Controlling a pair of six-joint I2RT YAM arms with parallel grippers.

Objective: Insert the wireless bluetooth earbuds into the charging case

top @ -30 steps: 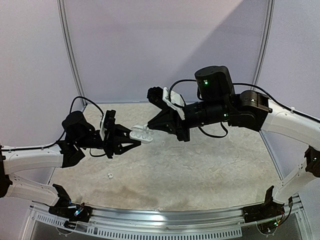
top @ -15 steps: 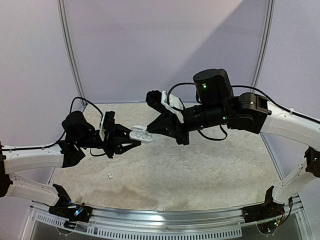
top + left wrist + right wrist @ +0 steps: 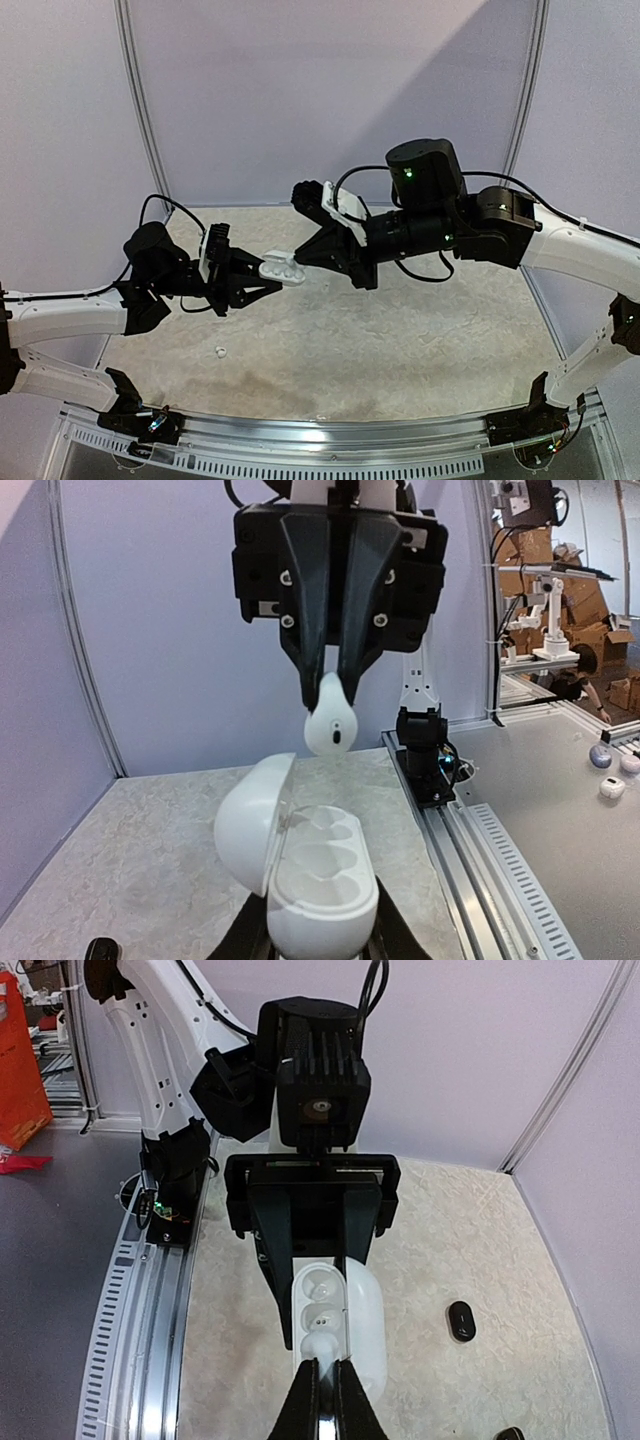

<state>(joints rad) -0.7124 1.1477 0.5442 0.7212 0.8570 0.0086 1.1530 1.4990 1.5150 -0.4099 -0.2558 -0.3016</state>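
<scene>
Left wrist view is showing my left gripper point(image 3: 266, 276) clamping the white case point(image 3: 322, 885) by its lower shell. The jaws are standing partly apart around it and holding it clear above the table point(image 3: 400, 340). I am holding it with the lid point(image 3: 250, 825) swung back to one side, so the two moulded wells are facing up toward my other arm. My right gripper point(image 3: 328, 692) is hanging directly above the case, jaws nearly together and pinching a white earbud point(image 3: 330, 726) by its upper end. That is leaving the rounded body free below the tips, pointing down at the wells but not touching them. The earbud is looking glossy, smooth and teardrop-shaped, with a small dark oval mark on its face, and it is far smaller than the case. Both wells are looking empty, as far as I can judge. Below the case, a black earbud point(image 3: 461, 1320) is lying on the table.
</scene>
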